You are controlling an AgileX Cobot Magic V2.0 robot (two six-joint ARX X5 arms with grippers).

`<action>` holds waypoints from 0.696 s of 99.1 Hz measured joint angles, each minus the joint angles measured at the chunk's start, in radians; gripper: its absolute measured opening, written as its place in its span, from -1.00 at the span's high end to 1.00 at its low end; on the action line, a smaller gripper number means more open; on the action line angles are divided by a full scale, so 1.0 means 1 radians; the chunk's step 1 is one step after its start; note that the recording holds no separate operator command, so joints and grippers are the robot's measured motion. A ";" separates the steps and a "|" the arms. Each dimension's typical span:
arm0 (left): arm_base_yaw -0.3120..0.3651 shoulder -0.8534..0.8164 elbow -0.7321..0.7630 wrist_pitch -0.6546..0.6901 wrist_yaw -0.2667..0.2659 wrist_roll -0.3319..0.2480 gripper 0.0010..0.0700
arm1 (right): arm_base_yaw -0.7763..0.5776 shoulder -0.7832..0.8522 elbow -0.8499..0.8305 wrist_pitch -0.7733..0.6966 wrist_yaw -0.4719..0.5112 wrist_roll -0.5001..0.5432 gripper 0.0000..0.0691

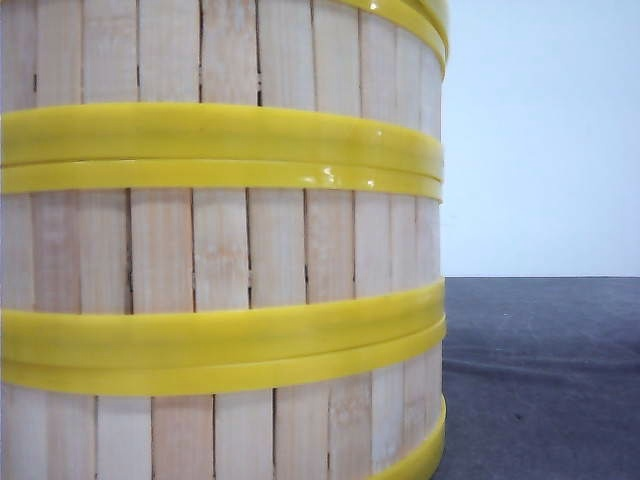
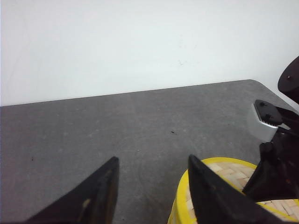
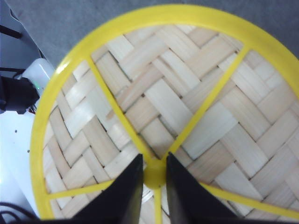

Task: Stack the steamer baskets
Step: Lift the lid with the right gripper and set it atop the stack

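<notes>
Front view: steamer baskets (image 1: 220,250) stacked on the grey desk (image 1: 545,380) before a white wall (image 1: 540,130), lid unseen. Left wrist: left tool (image 2: 152,196) wide, empty, beside the stack. Right wrist: right tool (image 3: 154,186) pinching the woven lid's (image 3: 187,102) yellow hub (image 3: 154,173).

Left gripper (image 2: 152,196) with black fingers (image 2: 100,198) spread apart above a grey table (image 2: 117,135). One finger overlaps the yellow-rimmed woven lid (image 2: 233,172) of a steamer basket. The other arm (image 2: 278,154) reaches over the lid; white wall (image 2: 131,42) behind.
</notes>
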 joint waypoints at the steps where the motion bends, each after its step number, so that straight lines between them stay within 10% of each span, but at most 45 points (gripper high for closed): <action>1: 0.000 0.000 0.000 0.000 0.000 0.000 0.25 | 0.001 0.000 0.000 0.001 0.001 0.000 0.84; 69: 0.000 0.000 0.000 -0.006 0.000 0.000 0.25 | 0.036 0.010 0.015 -0.022 0.035 0.000 0.84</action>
